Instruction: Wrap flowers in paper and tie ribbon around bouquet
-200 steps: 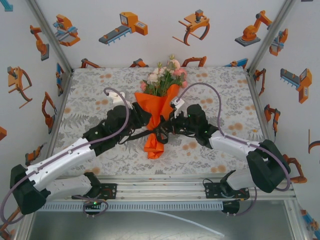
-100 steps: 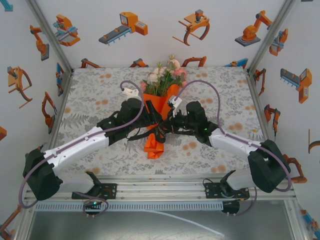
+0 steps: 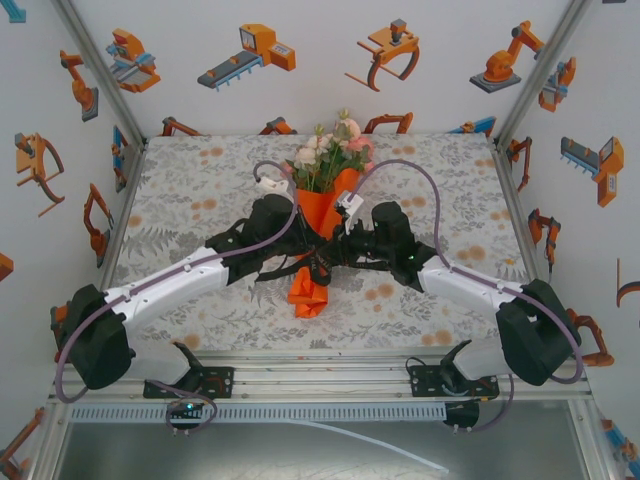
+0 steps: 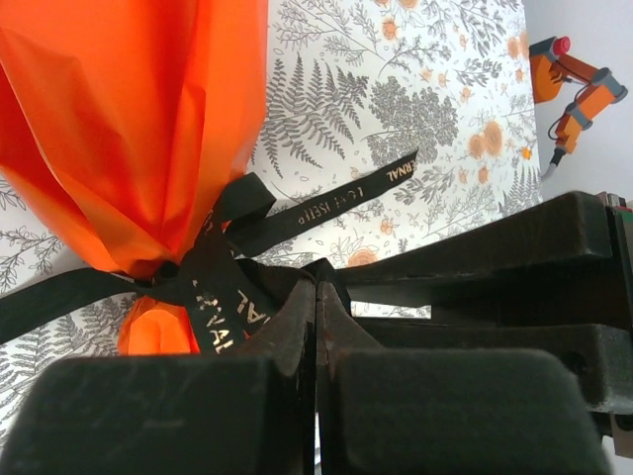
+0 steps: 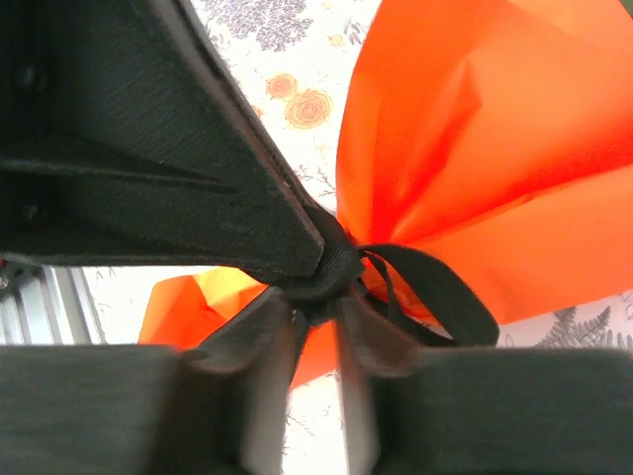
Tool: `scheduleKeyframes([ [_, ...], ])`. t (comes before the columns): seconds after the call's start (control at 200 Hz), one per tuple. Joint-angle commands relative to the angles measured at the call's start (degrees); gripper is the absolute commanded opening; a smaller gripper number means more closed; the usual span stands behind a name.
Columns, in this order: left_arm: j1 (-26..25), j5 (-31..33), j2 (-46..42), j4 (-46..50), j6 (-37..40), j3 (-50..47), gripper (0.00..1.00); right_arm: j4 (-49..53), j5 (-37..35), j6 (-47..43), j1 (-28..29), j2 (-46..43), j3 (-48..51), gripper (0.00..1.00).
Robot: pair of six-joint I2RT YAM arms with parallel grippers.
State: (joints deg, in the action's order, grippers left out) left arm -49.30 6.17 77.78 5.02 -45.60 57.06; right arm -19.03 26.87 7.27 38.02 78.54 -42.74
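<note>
Where ribbon point(image 4: 326, 203) cinches the paper point(image 4: 129, 119) at its neck, left gripper point(image 4: 316, 292) clamps a strand, seemingly to hold the knot taut, while right gripper point(image 5: 316, 322) has jaws narrowly apart beside it.

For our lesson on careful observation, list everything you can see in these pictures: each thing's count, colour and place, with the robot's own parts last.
paper: one sheet, orange, wrapped as a cone, mid-table
flowers: one bunch, pink, white and peach with green leaves, above the cone's wide rim
ribbon: one, black with light lettering, tied round the cone's narrow neck
tablecloth: one, grey-and-orange floral, covering the table
robot pictures: many, orange and grey, on the white walls
cables: two, grey-purple, one along each arm
arms: two, white and black, reaching from the near edge to the cone
left gripper: one, black, shut on the ribbon
right gripper: one, black, jaws slightly apart at the knot
</note>
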Motion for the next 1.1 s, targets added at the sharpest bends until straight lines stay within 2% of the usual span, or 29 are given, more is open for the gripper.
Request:
scheduleKeyframes([
  [0.0, 0.3, -0.6, 0.0, -0.7, 0.2, 1.8, 0.00, 2.9, -6.1, 4.3, 0.2, -3.1, -1.0, 0.38],
  [0.13, 0.3, -1.1, 1.2, -0.3, 0.0, 2.3, 0.00, 3.1, -10.3, 10.5, 2.6, -6.2, 1.3, 0.49],
  [0.285, 0.3, -0.4, 1.0, -0.3, -0.1, 2.2, 0.00, 3.3, -16.8, 16.2, 5.7, -10.1, 5.2, 0.53],
  [0.421, 0.3, 0.8, 0.4, -0.1, 0.0, 2.2, 0.00, 6.4, -19.7, 18.1, 8.9, -10.4, 6.3, 0.55],
  [0.516, 0.5, 0.9, 0.1, 0.0, 0.0, 2.3, 0.00, 5.0, -20.7, 19.8, 9.9, -10.2, 8.3, 0.54],
  [0.676, 0.5, 1.5, 0.0, 0.2, 0.3, 2.3, 0.00, 3.4, -17.7, 21.9, 10.5, -8.9, 8.3, 0.38],
  [0.866, 0.6, 1.9, 0.3, 0.5, 0.8, 2.5, 0.00, 5.1, -17.5, 21.8, 11.9, -9.7, 8.4, 0.33],
  [0.986, 1.1, 2.5, 0.0, 0.9, 1.2, 2.4, 0.00, 6.2, -18.6, 21.3, 12.2, -10.9, 8.5, 0.13],
  [1.091, 2.1, 2.5, -0.8, 1.1, 1.9, 2.2, 0.00, 8.7, -20.8, 18.4, 12.2, -13.3, 7.0, 0.00],
])
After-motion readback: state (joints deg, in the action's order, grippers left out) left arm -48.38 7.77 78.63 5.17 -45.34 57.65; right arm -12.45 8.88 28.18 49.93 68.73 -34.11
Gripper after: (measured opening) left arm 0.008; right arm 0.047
